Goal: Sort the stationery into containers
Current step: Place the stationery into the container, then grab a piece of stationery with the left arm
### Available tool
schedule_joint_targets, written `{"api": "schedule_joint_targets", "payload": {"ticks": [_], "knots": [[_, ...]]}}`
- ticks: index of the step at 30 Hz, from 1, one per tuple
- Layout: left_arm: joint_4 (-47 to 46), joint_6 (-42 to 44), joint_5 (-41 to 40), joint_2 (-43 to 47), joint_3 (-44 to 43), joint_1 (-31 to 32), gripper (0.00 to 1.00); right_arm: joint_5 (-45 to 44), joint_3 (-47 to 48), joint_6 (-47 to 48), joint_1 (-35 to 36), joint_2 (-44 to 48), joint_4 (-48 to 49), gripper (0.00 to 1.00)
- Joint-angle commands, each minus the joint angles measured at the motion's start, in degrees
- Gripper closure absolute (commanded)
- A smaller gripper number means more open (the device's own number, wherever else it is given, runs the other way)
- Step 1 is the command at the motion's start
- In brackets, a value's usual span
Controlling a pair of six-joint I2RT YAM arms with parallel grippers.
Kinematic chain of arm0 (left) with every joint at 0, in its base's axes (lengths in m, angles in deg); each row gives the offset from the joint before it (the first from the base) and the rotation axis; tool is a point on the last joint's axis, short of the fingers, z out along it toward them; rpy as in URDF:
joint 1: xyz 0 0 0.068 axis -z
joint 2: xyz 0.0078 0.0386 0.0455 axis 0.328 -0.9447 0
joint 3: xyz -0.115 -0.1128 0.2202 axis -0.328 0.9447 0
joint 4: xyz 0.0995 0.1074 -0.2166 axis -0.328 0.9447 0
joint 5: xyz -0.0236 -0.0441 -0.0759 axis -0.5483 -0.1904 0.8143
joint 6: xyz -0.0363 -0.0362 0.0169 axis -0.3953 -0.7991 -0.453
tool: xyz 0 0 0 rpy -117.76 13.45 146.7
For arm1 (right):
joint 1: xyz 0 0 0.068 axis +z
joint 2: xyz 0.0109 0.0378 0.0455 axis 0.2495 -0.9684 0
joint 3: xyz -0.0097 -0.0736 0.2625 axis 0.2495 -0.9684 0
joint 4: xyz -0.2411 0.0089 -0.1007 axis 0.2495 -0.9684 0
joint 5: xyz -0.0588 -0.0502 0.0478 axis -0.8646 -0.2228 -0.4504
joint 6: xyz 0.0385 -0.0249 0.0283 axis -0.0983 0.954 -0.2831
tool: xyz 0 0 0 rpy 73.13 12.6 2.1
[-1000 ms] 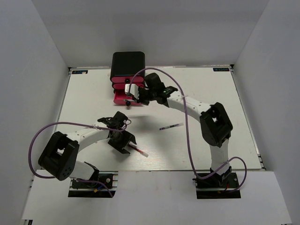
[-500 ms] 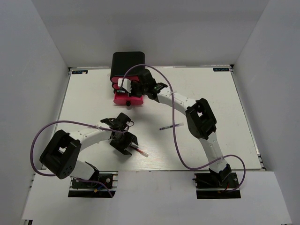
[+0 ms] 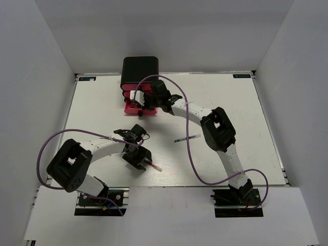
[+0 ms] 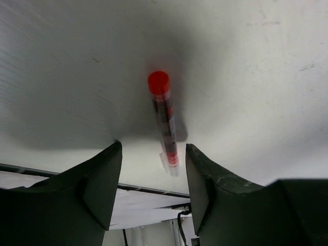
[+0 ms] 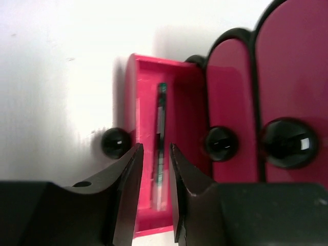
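The black cabinet point(image 3: 139, 67) stands at the back of the table, its bottom pink-red drawer point(image 3: 134, 109) pulled out. My right gripper point(image 3: 141, 101) hovers over that drawer point(image 5: 146, 72), jaws slightly open; a thin green pen point(image 5: 161, 138) lies inside below the gap, touching neither finger. The two upper drawers point(image 5: 287, 66) are shut. My left gripper point(image 4: 154, 146) is open just above the table, a red-capped pen point(image 4: 165, 118) lying loose ahead of and between its fingers. In the top view this red pen point(image 3: 154, 165) lies beside the left gripper point(image 3: 139, 159).
A thin dark pen point(image 3: 186, 137) lies on the white table point(image 3: 230, 113) right of centre, under the right arm's purple cable. Black knobs point(image 5: 115, 142) stick out from the drawer fronts. Grey walls close in the table on three sides.
The right gripper has opened over the pulled-out drawer, and the green pen now lies in it. The left gripper has shifted slightly towards the red pen.
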Motion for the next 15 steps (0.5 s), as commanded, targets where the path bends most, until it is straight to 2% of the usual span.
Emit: {"api": "schedule_joint_targets", "payload": {"ticks": [1, 3, 6, 9, 12, 13, 15], "knots": [[0.5, -0.9, -2.5, -0.7, -2.3, 1.3, 0.41, 3.1, -3.6, -3.0, -0.6, 6.1, 4.7, 0.67], [0.5, -1.5, -3.8, -0.7, -2.3, 1.8, 0.46, 4.2, -5.2, -4.5, -1.3, 10.0, 6.7, 0.67], [1.1, -1.5, -4.3, -1.3, -2.8, 2.3, 0.55, 5.9, -14.5, -9.8, -2.8, 16.0, 9.5, 0.67], [1.8, -1.5, -4.3, -2.7, -3.4, 2.9, 0.58, 7.5, -20.6, -12.0, -4.5, 22.4, 11.8, 0.66], [0.9, -1.5, -4.3, -5.0, -3.4, 2.9, 0.6, 8.6, -27.3, -13.3, -6.7, 28.2, 12.3, 0.57], [0.3, -1.5, -4.3, -5.6, -3.4, 3.5, 0.62, 8.2, -30.6, -13.3, -7.0, 29.2, 12.0, 0.41], [-0.3, -1.5, -4.3, -6.5, -3.4, 3.5, 0.72, 6.8, -32.7, -13.4, -7.9, 33.3, 11.4, 0.1]]}}
